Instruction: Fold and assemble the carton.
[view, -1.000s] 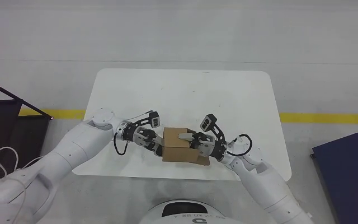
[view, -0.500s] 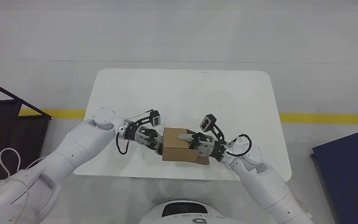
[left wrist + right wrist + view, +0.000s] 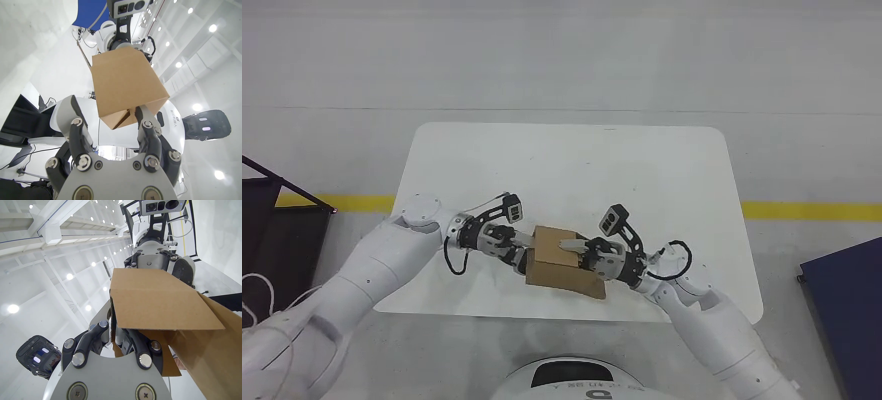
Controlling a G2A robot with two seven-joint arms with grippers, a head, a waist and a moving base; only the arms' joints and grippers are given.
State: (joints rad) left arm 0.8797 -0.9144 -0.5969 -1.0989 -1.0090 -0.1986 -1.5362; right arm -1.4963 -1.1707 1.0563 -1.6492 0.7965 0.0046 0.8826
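A brown cardboard carton (image 3: 560, 262) hangs tilted between both grippers over the front part of the white table (image 3: 572, 170). My right gripper (image 3: 592, 263) is shut on the carton; in the right wrist view its fingers (image 3: 105, 328) pinch a wall edge of the carton (image 3: 160, 300), with a loose flap beside them. My left gripper (image 3: 523, 256) is at the opposite end, open. In the left wrist view one fingertip (image 3: 140, 113) touches the carton (image 3: 124, 81) at its open end, while the other finger (image 3: 77, 109) stands apart from it.
The carton is near the table's front edge, with bare tabletop behind it. A dark frame (image 3: 272, 215) stands on the floor to the left, a blue panel (image 3: 847, 290) to the right.
The carton has shifted slightly left and tipped askew. The left gripper has turned a little with it; the right gripper keeps its hold.
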